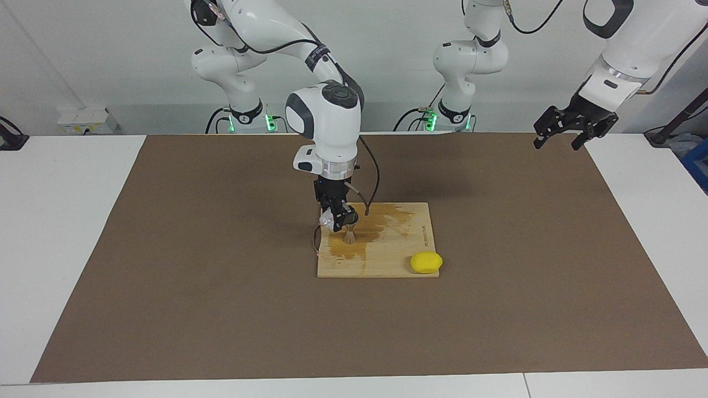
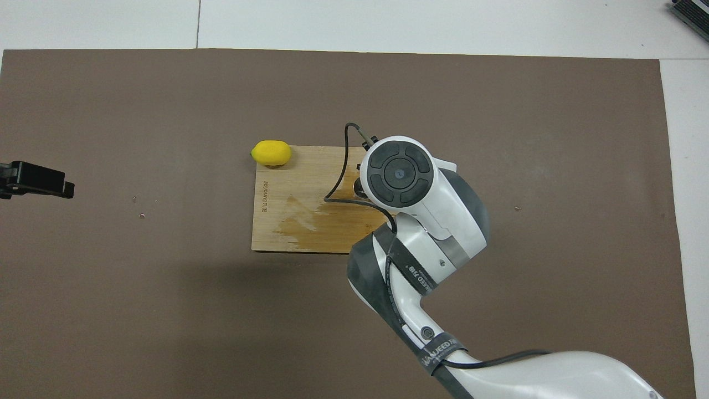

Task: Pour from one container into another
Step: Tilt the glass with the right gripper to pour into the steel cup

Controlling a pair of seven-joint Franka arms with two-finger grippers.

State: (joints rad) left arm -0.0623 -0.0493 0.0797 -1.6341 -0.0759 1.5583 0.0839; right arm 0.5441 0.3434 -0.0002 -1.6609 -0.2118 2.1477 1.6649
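Note:
In the facing view my right gripper [image 1: 338,217] is shut on the small clear glass cup [image 1: 327,220], which is tilted just above the metal jigger [image 1: 349,237]. The jigger stands upright on the wooden board [image 1: 398,251], near the board's edge toward the right arm's end. In the overhead view the right arm's wrist [image 2: 399,173] hides the cup and part of the jigger. My left gripper [image 1: 555,146] hangs open and empty, high over the brown mat's edge at the left arm's end; its fingers [image 2: 41,180] show at the edge of the overhead view.
A yellow lemon [image 1: 426,262] [image 2: 271,153] lies at the board's corner farthest from the robots, toward the left arm's end. A dark wet stain [image 1: 387,218] spreads over the board [image 2: 288,183]. A brown mat [image 1: 221,287] covers the table.

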